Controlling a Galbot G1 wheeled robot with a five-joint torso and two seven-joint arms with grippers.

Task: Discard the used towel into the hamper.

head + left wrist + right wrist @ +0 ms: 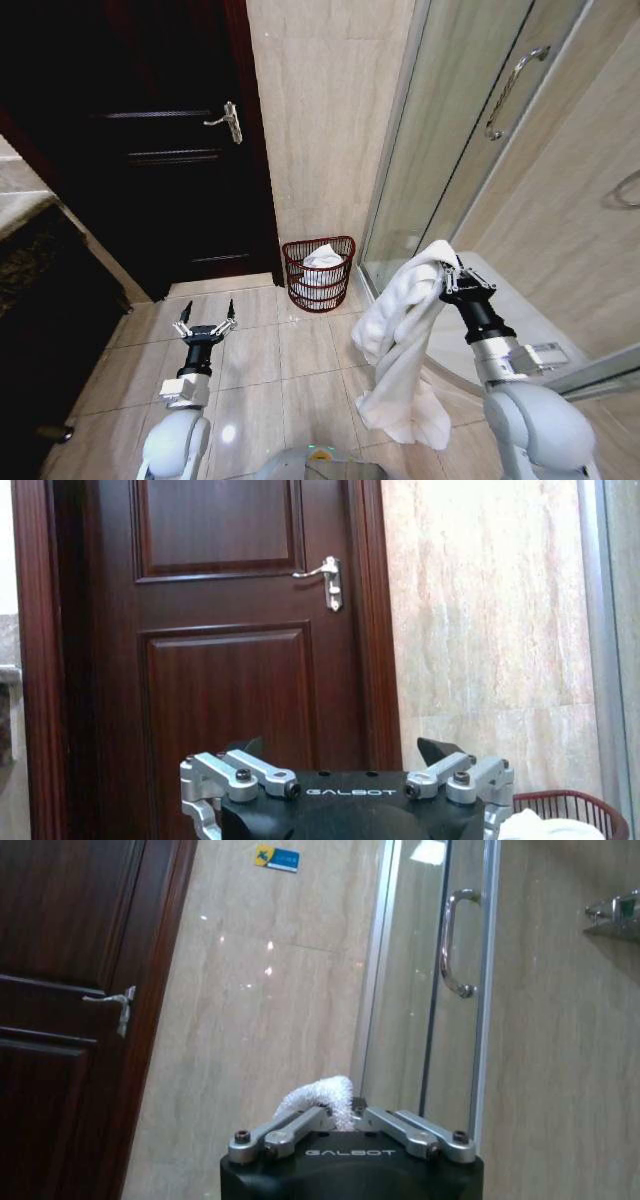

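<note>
Bathroom tile floor (300, 370). Right gripper (452, 277) pinched shut on towel (400, 350), bulk hanging below fingers; hamper (318, 273) well beyond fingertips, already holding white cloth. Left gripper (205, 325) spread open, empty. Risk: trailing hem snags rim, towel lands outside.

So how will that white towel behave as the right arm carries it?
The towel is probably floppy: it drapes in folds below the right gripper. It may swing, hanging free. Likely light, since one pinched corner holds it.

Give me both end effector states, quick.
Left end effector: open, holding nothing.
Right end effector: closed on the white towel.
</note>
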